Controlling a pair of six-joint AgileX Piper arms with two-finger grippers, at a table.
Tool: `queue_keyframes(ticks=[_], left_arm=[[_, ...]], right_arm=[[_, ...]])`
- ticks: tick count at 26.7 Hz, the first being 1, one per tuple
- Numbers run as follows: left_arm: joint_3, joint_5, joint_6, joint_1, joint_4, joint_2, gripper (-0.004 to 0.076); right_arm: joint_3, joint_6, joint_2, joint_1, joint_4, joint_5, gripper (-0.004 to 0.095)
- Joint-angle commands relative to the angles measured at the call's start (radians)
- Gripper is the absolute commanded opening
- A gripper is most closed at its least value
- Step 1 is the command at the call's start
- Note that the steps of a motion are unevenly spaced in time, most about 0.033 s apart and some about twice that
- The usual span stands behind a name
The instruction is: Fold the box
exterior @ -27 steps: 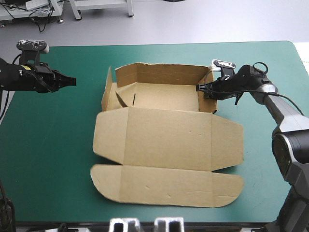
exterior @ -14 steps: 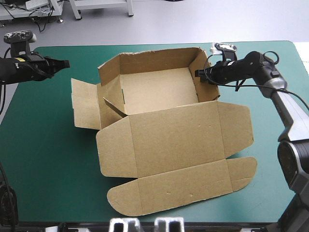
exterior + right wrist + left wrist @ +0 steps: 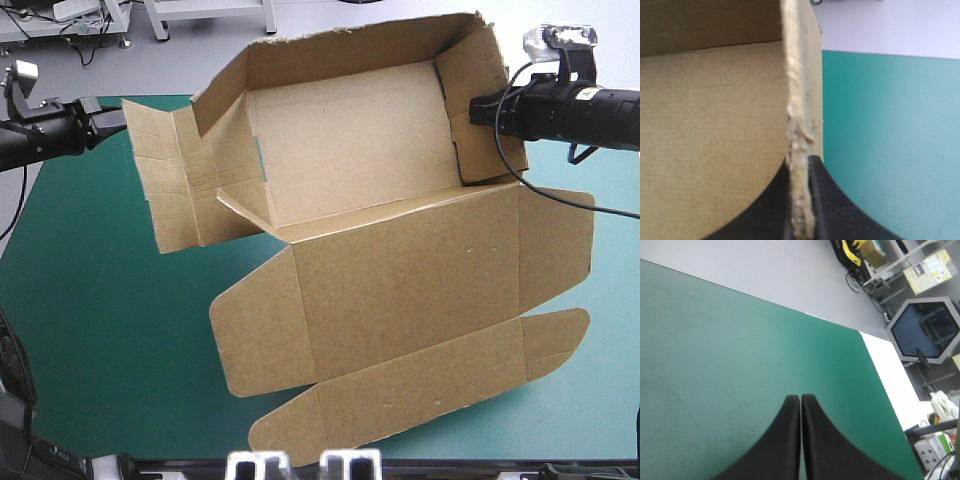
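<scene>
— While the right pincer (image 3: 800,159) pinches the brown box (image 3: 380,200) by its side wall, where's the other?
— Fingers pressed together, empty: left pincer (image 3: 800,398), apart from box. Box tilted over teal-green counter (image 3: 90,330).

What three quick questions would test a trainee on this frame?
1. True or false: the lid covers the box.
2. Which gripper clamps the box? A: left gripper. B: right gripper. C: both.
3. Fill in: the left gripper's fingers are ___, with nothing between them.
Key: 1 false, since the lid is folded out flat; 2 B, since the right gripper has a wall of the box between its fingers; 3 shut.
</scene>
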Motion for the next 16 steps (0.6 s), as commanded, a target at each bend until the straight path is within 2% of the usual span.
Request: queue_keyframes(ticks=[1, 7, 16], left_arm=[[-0.028, 0.081, 0.027, -0.036, -0.101, -0.044, -0.0001], [-0.028, 0.081, 0.021, -0.141, -0.135, -0.084, -0.0001], [-0.028, 0.081, -0.002, -0.164, -0.16, -0.19, -0.0001]], right_arm=[[-0.073, -0.001, -0.06, -0.008, 0.103, -0.052, -0.0019], [-0.197, 0.021, -0.064, -0.008, 0.103, -0.062, -0.0019], [-0.201, 0.038, -0.044, -0.008, 0.093, -0.101, -0.0019]])
